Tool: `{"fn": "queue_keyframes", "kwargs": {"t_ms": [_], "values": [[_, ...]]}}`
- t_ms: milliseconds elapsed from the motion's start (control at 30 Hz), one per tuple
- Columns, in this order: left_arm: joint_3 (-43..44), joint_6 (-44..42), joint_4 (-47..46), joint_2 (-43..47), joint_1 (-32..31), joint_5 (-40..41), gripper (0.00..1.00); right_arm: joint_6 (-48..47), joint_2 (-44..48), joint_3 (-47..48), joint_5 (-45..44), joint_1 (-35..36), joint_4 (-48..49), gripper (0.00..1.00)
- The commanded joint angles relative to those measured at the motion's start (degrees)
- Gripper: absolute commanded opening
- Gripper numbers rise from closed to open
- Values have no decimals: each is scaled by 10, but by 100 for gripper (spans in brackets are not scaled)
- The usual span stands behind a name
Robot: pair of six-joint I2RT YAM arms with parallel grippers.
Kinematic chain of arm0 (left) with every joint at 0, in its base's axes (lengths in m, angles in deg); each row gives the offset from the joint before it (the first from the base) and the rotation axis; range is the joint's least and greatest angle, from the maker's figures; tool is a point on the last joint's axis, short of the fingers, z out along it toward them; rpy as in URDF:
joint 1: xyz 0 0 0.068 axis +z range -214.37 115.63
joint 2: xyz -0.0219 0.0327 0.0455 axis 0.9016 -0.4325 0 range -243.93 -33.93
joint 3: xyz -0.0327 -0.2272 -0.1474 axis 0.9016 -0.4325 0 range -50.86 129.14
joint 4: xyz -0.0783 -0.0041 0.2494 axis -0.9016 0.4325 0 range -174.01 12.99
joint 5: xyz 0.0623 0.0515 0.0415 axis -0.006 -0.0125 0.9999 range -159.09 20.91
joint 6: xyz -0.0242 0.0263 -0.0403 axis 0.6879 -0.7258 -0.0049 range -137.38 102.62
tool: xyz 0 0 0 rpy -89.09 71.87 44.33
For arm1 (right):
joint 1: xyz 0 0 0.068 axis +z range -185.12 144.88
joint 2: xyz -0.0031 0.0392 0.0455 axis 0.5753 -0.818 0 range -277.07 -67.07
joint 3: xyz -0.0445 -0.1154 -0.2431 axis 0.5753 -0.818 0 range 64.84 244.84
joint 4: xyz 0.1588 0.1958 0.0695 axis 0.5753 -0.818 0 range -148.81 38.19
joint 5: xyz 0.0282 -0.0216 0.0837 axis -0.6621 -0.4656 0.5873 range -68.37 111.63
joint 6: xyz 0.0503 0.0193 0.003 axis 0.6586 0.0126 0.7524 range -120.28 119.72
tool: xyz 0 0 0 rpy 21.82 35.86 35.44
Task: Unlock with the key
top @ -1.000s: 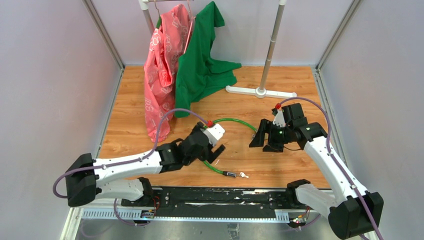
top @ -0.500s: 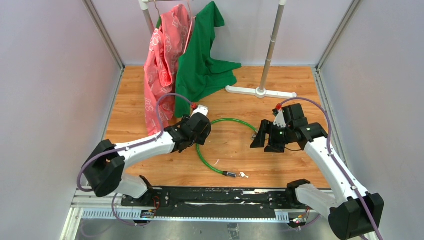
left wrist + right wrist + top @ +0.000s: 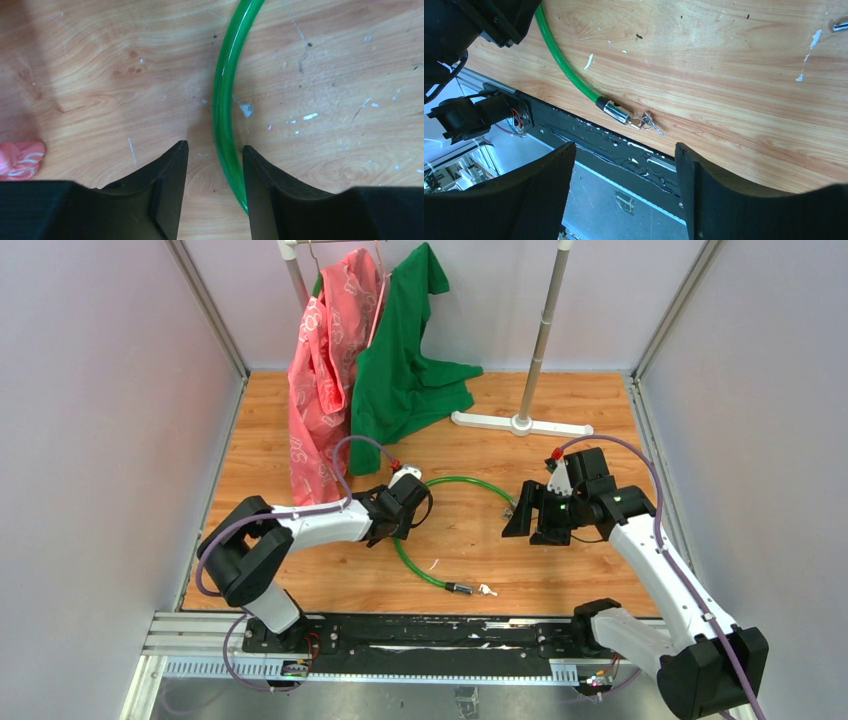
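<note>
At cable (image 3: 575, 76) end, key (image 3: 651, 122) (silvery)

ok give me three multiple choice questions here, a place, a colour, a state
1. The key lies: A hanging on a hook; B beside the metal end of the cable; C inside a box.
2. The cable is: A green; B red; C blue.
3. The left tool is: A shut on the key; B shut on the cable; C open, straddling the cable.
Answers: 1 B, the right wrist view shows it there; 2 A, green in every view; 3 C, fingers apart, cable between them.
</note>
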Motion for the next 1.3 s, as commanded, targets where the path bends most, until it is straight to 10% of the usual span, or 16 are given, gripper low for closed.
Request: {"fn": "queue_keyframes", "kwargs": {"t_ms": [0,300,1267], "values": [[-6,31,-25,-18,3,0,47,-15,2,3,-13,-8,-15,75],[-24,41,-55,-45,4,2,19,-21,-11,3,-18,-7,-15,75],[86,-82,-71,-44,6,21,7,-50,3,-8,-52,-9,-16,74]]}}
